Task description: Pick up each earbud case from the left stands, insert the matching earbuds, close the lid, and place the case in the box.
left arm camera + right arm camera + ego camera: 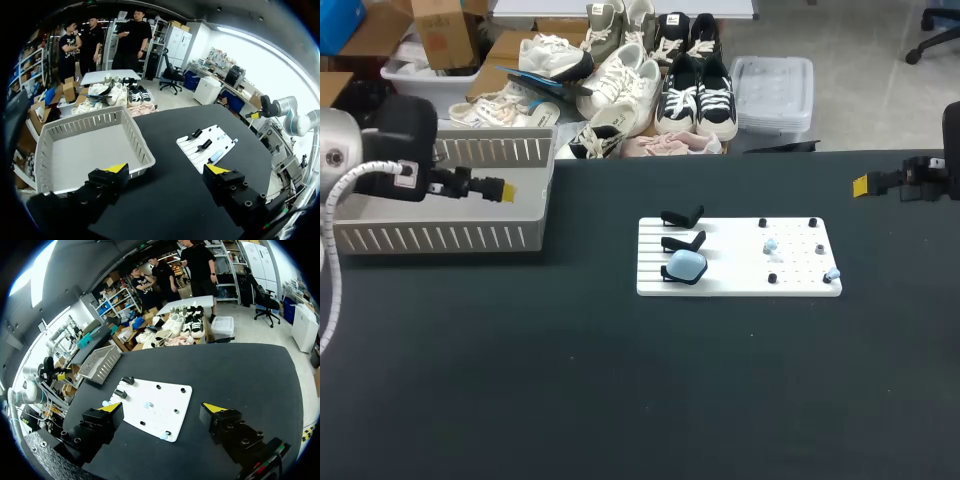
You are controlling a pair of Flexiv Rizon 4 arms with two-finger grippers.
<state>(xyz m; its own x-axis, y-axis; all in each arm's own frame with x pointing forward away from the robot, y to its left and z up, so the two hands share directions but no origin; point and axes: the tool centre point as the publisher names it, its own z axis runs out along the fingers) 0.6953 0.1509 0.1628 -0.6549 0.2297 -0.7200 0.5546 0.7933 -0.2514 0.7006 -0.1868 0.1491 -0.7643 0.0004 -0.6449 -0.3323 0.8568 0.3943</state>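
Judging by the layout, the step in hand is the pick of the case. 1 pale blue earbud case (685, 265) sits on the nearest of 3 black stands (682, 240) at the left end of the white board (800, 285), which lies in the middle of the worktop (620, 400). The other 2 stands carry nothing. The left fingers (116, 169) are spread wide with nothing between them, hanging by the grey box (90, 124) and well apart from the board. The right fingers (212, 408) are also spread and empty, out near the worktop's right edge with the board ahead of them. 2 small pale blue earbuds lie among the black pegs on the board's right part, 1 (770, 245) toward its middle and 1 (832, 273) at its near right corner. Whether the case lid is up or down cannot be told from here. To do the pick well, the left arm should cross to the board and line its fingers either side of the case's rounded body. It should close squarely, since the smooth shell looks likely to slip. It should then lift straight off the stand before swinging away, so the stand is not dragged. The case should be held low enough that the lid stays free for the right arm's work with the earbuds.
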